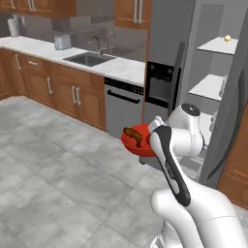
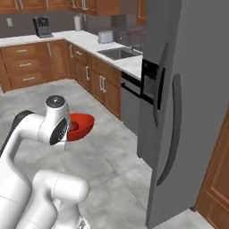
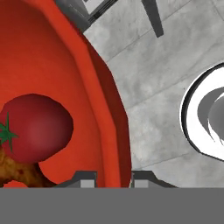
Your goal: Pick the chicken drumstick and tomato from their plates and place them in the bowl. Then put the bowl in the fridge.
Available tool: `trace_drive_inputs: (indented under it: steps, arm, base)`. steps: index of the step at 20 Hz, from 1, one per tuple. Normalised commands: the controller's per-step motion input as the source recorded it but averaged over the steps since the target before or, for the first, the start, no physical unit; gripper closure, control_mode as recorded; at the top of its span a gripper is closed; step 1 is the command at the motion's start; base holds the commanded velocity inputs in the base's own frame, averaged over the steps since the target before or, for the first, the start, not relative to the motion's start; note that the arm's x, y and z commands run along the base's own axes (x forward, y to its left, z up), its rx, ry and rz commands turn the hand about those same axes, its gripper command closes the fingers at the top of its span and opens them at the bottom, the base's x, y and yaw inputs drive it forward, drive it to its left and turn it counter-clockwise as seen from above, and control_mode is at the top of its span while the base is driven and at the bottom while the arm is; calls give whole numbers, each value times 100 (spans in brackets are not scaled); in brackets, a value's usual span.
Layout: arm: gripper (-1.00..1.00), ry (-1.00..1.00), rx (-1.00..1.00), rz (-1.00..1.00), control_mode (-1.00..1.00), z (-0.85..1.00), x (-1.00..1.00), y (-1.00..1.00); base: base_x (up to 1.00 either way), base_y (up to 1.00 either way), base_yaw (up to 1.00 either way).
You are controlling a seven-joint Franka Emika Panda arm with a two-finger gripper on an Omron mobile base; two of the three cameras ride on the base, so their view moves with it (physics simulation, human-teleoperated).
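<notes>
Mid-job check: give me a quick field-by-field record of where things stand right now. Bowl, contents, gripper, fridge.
bowl: red bowl, lifted off the floor, carried at the arm's end in front of the fridge
contents: tomato and chicken drumstick both inside the bowl, touching
gripper: gripper shut on the bowl's rim, one fingertip inside, one outside
fridge: fridge, right door swung open, white shelves exposed; dispenser door shut
shelf item: small yellowish thing on the upper shelf, too small to identify
step left: bowl not yet on a shelf
</notes>
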Motion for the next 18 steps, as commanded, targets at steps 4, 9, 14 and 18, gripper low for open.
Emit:
trace_drive_inputs:
  steps: [4, 9, 14, 18]
  arm:
    - [100, 0, 0, 0, 100, 0, 0, 0]
    - [100, 0, 0, 0, 100, 0, 0, 0]
    - [100, 0, 0, 0, 100, 0, 0, 0]
    - [100, 0, 0, 0, 100, 0, 0, 0]
  base:
    - [48, 20, -52]
    - [63, 36, -33]
    - [63, 38, -30]
    - [60, 38, -30]
